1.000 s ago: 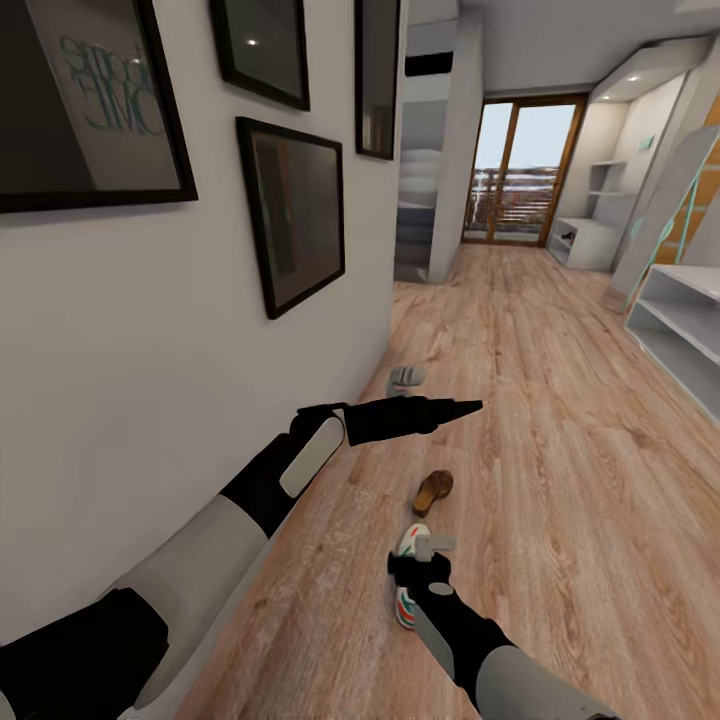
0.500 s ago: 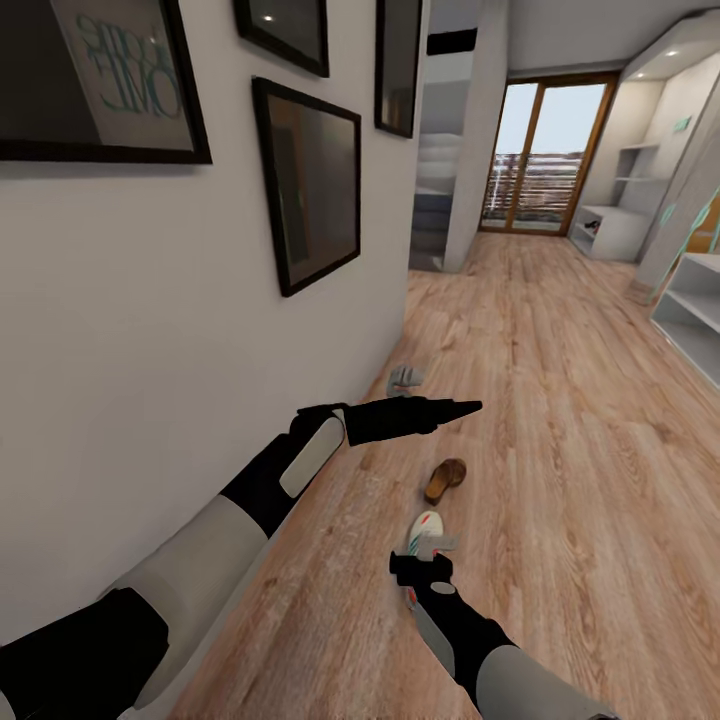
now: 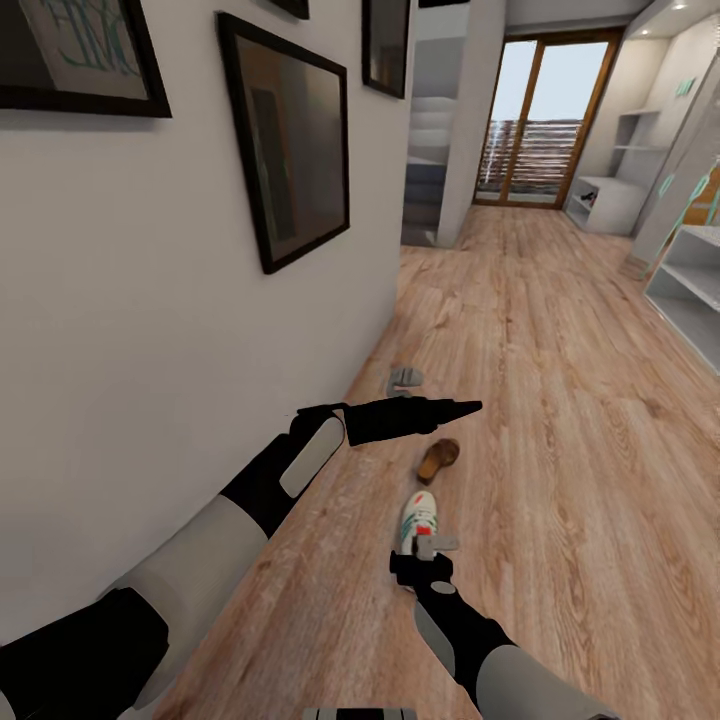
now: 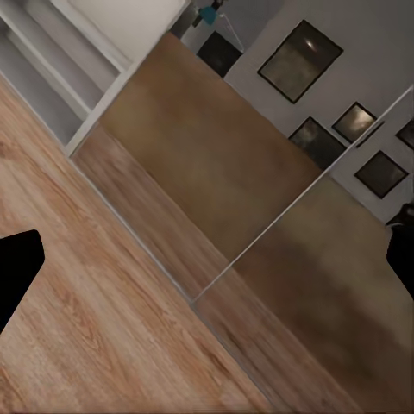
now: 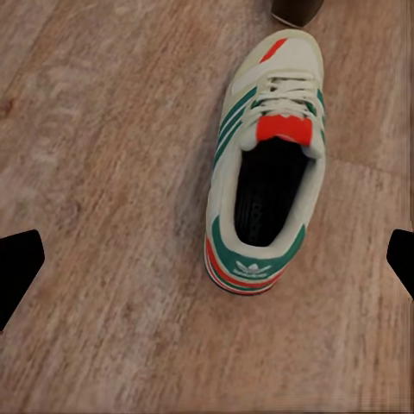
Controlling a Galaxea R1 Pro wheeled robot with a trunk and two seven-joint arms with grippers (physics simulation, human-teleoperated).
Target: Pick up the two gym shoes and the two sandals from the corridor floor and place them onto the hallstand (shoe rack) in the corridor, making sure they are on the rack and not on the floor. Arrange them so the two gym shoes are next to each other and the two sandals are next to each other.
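Note:
One white gym shoe (image 3: 419,518) with green stripes lies on the wood-plank corridor floor (image 3: 560,420), toe pointing away. My right gripper (image 3: 424,558) hovers just over its heel end. In the right wrist view the gym shoe (image 5: 267,164) lies below the open right gripper (image 5: 210,260), whose fingertips (image 5: 17,263) stand wide apart and touch nothing. A brown sandal (image 3: 438,458) lies just beyond the shoe. My left gripper (image 3: 465,407) reaches out above the sandal, and the left gripper (image 4: 210,259) is open and empty. A small greyish shoe (image 3: 404,379) lies by the wall, too small to identify.
A white wall with dark framed pictures (image 3: 290,140) runs close along my left. Pale-grey open shelves (image 3: 690,290) stand at the right edge. A far pale-grey bench unit with floating shelves (image 3: 600,205) sits beside the glass balcony door (image 3: 545,120).
The whole view has shifted as the robot moved. The gym shoe that lay under the right gripper now lies mostly ahead of it. Both arms hold the same pose.

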